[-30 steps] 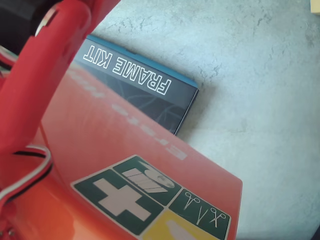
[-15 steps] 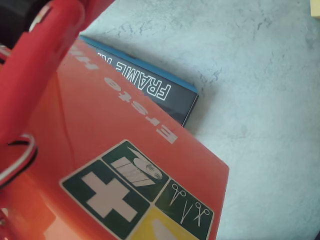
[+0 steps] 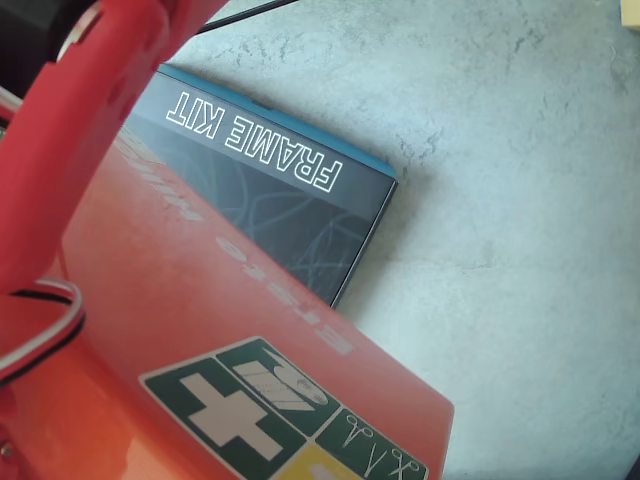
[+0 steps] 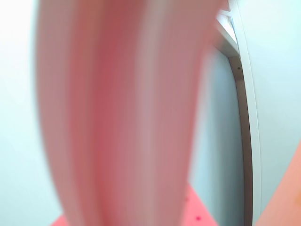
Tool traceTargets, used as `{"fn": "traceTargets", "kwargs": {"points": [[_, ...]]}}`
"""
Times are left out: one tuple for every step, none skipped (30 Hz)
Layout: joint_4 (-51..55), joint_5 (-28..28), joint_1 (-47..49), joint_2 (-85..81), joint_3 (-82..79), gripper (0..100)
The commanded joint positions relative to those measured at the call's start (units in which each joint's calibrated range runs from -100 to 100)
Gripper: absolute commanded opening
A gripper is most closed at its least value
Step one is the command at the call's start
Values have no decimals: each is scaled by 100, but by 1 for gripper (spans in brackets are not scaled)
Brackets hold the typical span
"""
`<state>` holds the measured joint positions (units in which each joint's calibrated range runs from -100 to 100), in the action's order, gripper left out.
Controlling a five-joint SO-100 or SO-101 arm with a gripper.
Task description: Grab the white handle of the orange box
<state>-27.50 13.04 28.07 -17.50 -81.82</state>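
Observation:
The orange box (image 3: 190,300) fills the lower left of the overhead view, very close to the camera, with its green white-cross label (image 3: 265,405) and pale lettering facing up. Its white handle is out of view in both views. A red part of my arm (image 3: 75,140) crosses the upper left above the box, with black and white wires (image 3: 45,330) beside it. My fingertips do not show there. In the wrist view one blurred red finger (image 4: 122,117) fills most of the frame, so I cannot tell how the jaws stand.
The black "FRAME KIT" box (image 3: 290,200) lies partly under the orange box, on a pale grey mottled table (image 3: 510,200). A black cable (image 3: 250,12) runs along the top edge. The wrist view shows a pale wall with a dark vertical strip (image 4: 244,141).

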Motion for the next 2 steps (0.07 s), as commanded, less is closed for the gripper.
{"fn": "traceTargets", "kwargs": {"points": [[-84,-16,134,294,-1207,2],[-168,-16,134,294,-1287,2]]}}
